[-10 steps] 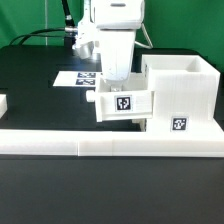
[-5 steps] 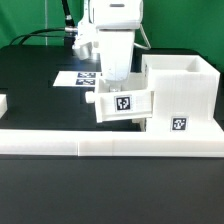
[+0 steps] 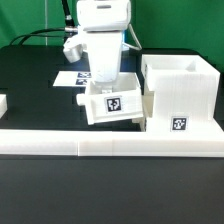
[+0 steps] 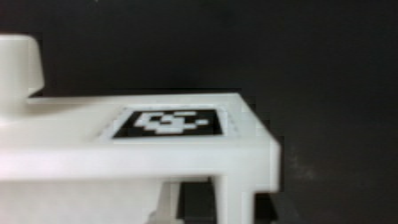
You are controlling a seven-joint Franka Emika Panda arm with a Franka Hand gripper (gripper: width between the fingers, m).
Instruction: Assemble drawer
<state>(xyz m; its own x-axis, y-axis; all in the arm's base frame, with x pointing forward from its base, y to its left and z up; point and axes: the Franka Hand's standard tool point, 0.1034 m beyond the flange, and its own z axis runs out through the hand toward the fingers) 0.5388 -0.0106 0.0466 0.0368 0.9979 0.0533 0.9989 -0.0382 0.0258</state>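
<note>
My gripper (image 3: 107, 88) is shut on a small white drawer tray (image 3: 113, 106) and holds it just above the table. The tray is slightly tilted and shows its square tag to the front. It sits just to the exterior view's left of the large cubic casing (image 3: 186, 88), close to its side wall. In the wrist view the tray (image 4: 107, 165) fills the lower left of the picture with its tag (image 4: 169, 122) on top. My dark fingertips (image 4: 183, 205) sit either side of one thin tray wall, with my gripper (image 4: 226, 205) closed over it. A white part (image 3: 3, 103) at the left edge is cut off.
A long low white border wall (image 3: 110, 142) runs along the front, touching the casing's base. The marker board (image 3: 76, 77) lies flat on the black table behind the tray. Black cables trail at the back left.
My gripper and the tray have shifted toward the exterior view's left, away from the casing. The tray is now more tilted.
</note>
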